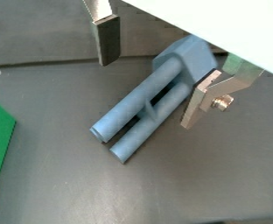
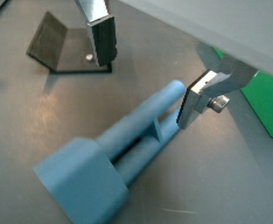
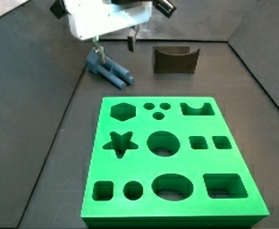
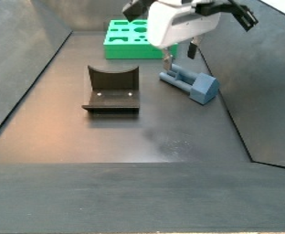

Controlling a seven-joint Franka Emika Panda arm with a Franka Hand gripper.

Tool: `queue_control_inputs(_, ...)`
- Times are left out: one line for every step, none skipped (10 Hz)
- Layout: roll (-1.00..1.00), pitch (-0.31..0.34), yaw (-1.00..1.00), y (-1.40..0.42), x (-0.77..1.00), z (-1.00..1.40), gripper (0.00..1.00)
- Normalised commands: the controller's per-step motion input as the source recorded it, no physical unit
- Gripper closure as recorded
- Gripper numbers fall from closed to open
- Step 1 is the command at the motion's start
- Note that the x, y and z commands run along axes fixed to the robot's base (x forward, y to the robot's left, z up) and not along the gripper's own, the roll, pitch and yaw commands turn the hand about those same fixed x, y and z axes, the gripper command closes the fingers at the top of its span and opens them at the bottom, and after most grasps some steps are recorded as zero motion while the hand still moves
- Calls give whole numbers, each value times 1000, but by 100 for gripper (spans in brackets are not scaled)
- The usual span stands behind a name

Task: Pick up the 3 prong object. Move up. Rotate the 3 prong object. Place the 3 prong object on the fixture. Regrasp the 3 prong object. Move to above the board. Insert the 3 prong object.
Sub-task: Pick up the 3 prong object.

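Dark floor (fingers [image 1: 150,74] well above)

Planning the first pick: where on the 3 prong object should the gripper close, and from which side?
Probably across the prongs, from straight above. The 3 prong object lies flat on the floor, prongs side by side, and the open gripper is still higher than them in both wrist views, fingers not yet on either flank. The block end looks wider, a worse fit.
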Motion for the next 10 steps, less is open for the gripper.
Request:
queue_control_inputs(63,-54,97,-77,-126,-466,0)
queue_control_inputs(83,-36,31,-63,-149,-483,0)
queue_control_inputs(84,-19,0,-51,-143,-443,0)
queue_control_inputs(89,-21,3,-43,-154,-474,0)
queue_control_inputs(60,-49,46,-31,-177,-486,0)
queue_control_inputs(24,-106,163,-40,-209,-554,0)
queue_control_inputs(47,-117,217,-89,-209,-589,0)
queue_control_inputs(0,-157,229,-106,-214,-569,0)
queue_control_inputs(0,-206,209,-151,-260,-603,0)
queue_control_inputs(-1,-284,140,-260,-263,-611,0)
